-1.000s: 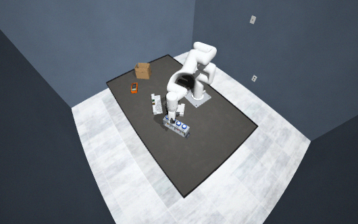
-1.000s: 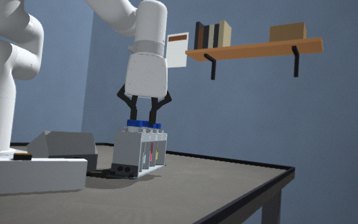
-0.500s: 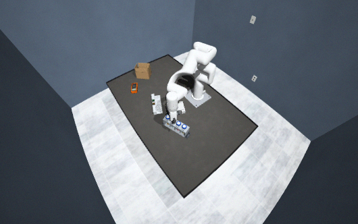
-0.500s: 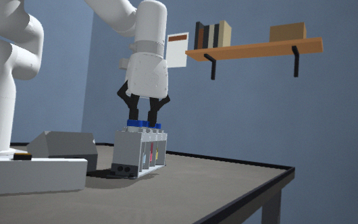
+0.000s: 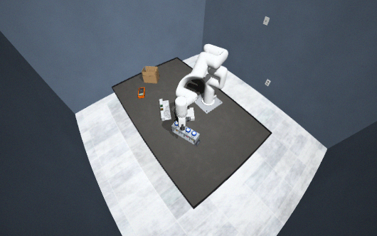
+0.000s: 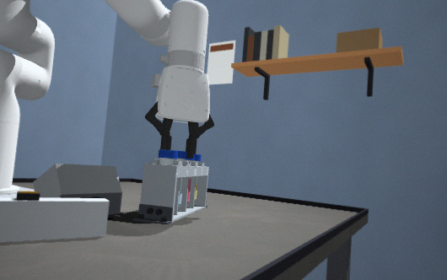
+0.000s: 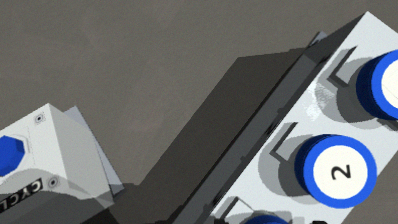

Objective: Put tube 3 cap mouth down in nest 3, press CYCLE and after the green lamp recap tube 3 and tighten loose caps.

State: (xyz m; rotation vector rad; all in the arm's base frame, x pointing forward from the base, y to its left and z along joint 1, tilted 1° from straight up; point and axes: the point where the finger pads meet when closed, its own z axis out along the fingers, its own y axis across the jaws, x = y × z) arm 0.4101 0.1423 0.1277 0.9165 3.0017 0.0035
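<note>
Straddling the cap of tube 3 (image 6: 180,154) in the decapping station (image 6: 162,190) on the bench, the tool (image 6: 178,150) stands released, grasping nothing. Step 1 looks unfinished: that cap sits on its tube, with nesting, CYCLE key (image 7: 7,155), recapping, checks and READY apparently left.

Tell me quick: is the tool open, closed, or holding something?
Tool: partly open, gripping nothing; its black fingers straddle one blue screw cap on the white tube rack.
</note>
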